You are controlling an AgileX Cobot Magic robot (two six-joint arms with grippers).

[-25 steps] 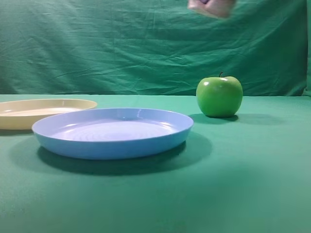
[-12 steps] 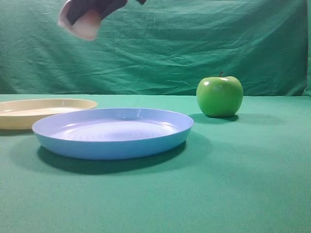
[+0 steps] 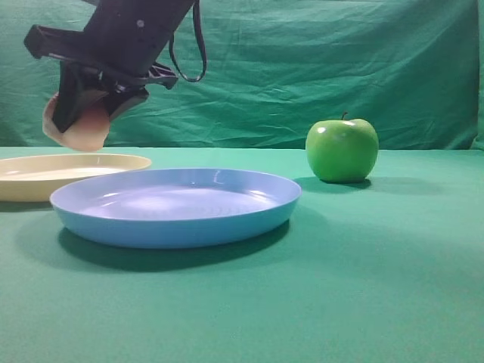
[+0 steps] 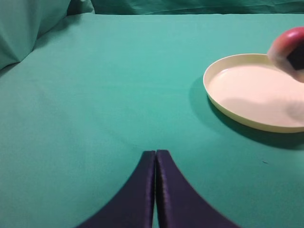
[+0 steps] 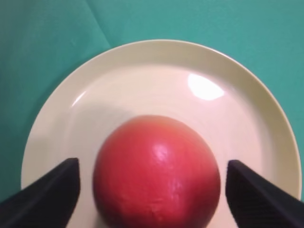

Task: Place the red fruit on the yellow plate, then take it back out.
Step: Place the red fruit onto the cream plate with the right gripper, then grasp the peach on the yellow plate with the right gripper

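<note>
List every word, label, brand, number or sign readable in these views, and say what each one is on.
None: no readable text in any view.
The red fruit, yellow plate, blue plate, green apple and green cloth are plain.
The right gripper and left gripper show no markings either.

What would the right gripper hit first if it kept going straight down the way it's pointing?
Probably the red fruit between its fingers, then the yellow plate directly beneath; the remaining height above it is unclear.
</note>
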